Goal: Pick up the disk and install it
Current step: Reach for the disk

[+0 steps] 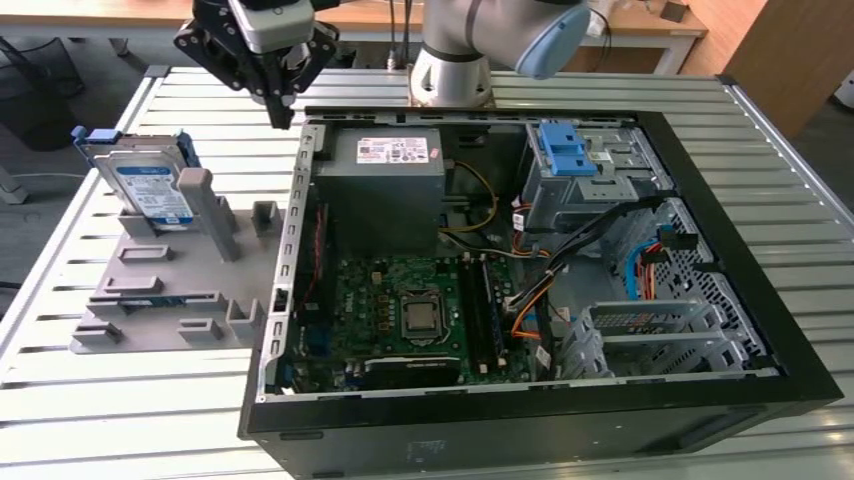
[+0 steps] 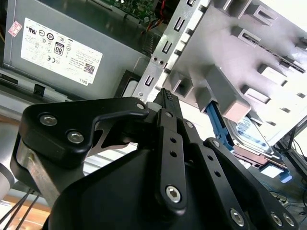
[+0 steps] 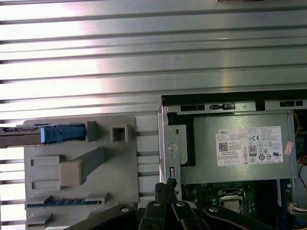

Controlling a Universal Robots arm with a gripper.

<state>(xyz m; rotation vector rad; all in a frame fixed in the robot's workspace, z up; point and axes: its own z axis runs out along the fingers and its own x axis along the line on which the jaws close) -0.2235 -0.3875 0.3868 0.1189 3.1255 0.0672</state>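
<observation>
Disk (image 1: 147, 187): upright in grey rack (image 1: 154, 285); likely heavy, rigid, shock-sensitive.
Hold: blue bracket (image 1: 83, 134), side edges.
Claw (image 1: 279, 118): closed, empty, at disk's two o'clock in the exterior view.

A white rectangular sticker (image 3: 252, 146) is lying on the grey metal power-supply box (image 3: 204, 163) inside the black open computer case (image 1: 534, 430). In both wrist views it is showing black print, a square code and a row of round marks. A small pink-and-white sticker (image 2: 14, 28) is sitting just beside one end of it. In the exterior view, a white-and-blue label (image 1: 150, 192) is covering the face of the silver metal disk (image 1: 140, 165), its print being too small to read.
</observation>
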